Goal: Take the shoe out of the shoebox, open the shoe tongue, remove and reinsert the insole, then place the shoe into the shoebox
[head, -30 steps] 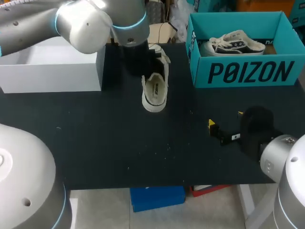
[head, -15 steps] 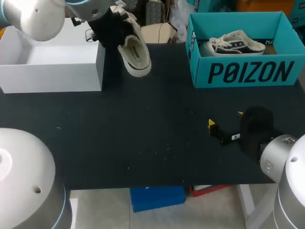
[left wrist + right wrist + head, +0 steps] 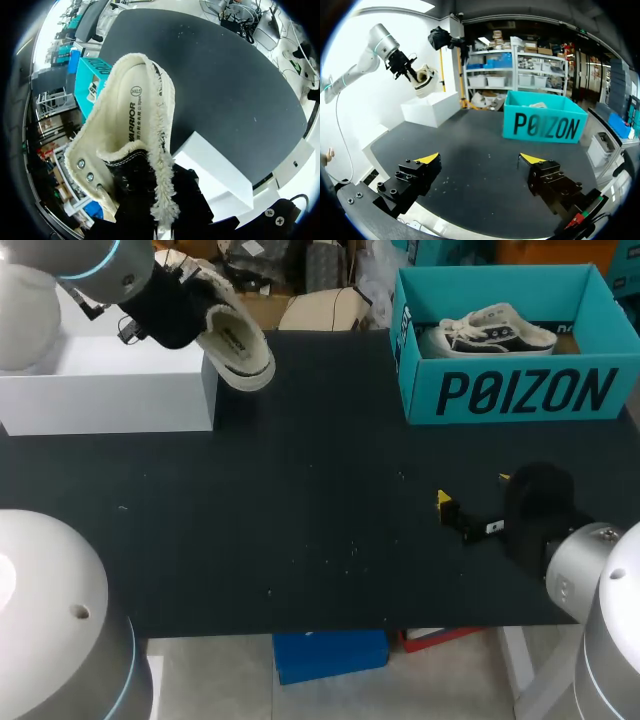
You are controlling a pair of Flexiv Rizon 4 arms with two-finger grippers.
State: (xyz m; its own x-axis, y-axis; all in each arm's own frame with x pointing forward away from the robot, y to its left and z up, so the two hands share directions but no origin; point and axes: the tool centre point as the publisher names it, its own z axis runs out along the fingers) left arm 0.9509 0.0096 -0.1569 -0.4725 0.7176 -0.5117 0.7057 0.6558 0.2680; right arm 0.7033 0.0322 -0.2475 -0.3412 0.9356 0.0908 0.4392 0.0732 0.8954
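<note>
A cream high-top shoe (image 3: 238,348) hangs in the air over the right end of the white shoebox (image 3: 110,390), sole tilted up and opening facing out. My left gripper (image 3: 190,308) is shut on its upper; in the left wrist view the shoe (image 3: 135,115) fills the space ahead and hides the fingertips, with the white box (image 3: 215,170) below. The right wrist view shows the same shoe (image 3: 424,77) far off, above the white box (image 3: 432,107). My right gripper (image 3: 474,490) stands open and empty well above the table's right front (image 3: 482,159).
A teal shoebox (image 3: 510,390) (image 3: 545,122) stands at the back right with another shoe (image 3: 490,330) inside; it also shows ahead of my right gripper. The black tabletop (image 3: 320,500) lies between the two boxes.
My left arm has lifted the shoe from the table's middle and carried it up and to the left, over the white box's right end. The right arm has stayed still.
</note>
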